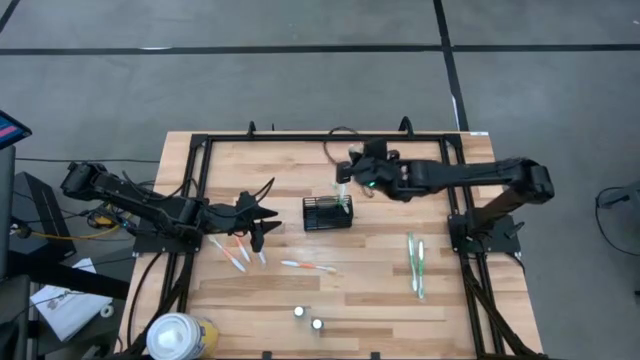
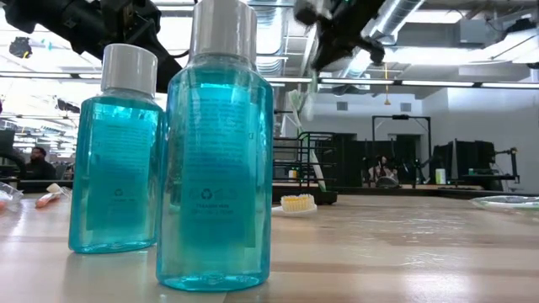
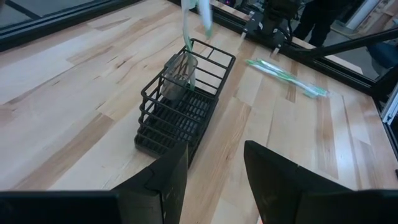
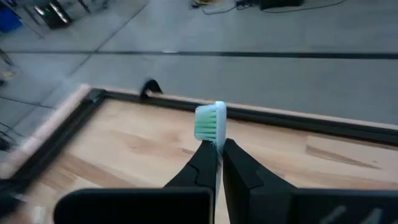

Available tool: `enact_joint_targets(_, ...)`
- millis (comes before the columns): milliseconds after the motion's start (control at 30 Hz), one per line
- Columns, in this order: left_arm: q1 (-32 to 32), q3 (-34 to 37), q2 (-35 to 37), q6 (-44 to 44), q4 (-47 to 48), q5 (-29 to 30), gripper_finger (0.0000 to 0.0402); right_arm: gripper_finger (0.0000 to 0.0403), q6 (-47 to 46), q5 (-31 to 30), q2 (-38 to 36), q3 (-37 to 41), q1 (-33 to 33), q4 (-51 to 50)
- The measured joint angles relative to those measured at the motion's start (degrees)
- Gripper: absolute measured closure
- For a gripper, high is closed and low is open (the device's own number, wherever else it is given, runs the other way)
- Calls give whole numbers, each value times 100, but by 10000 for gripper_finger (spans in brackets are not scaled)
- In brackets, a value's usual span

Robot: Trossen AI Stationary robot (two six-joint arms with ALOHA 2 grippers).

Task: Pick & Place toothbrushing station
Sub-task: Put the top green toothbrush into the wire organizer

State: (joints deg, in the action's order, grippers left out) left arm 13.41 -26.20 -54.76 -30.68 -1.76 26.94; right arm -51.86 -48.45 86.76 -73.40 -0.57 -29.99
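Black mesh holder mid-table, upright, a clear cup inside one end. Right gripper above holder's far right corner, clenched on green toothbrush, bristle head sticking up past fingertips, handle angled down above holder, not yet in it. Left gripper well above table left of holder, fingers apart, nothing held. Two green brushes lying right of holder, orange ones by left gripper, one more in front of holder. Two blue bottles near front edge.
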Motion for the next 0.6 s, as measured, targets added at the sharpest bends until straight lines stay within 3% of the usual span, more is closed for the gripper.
enact_joint_targets(267, -94, 262, -2, -150, -10, 39, 247, 403, 165, -295, 660, 3, 179, 508)
enact_joint_targets(600, -110, 444, -2, -406, -277, -31, 247, 403, 726, -560, 212, -5, 32, 578)
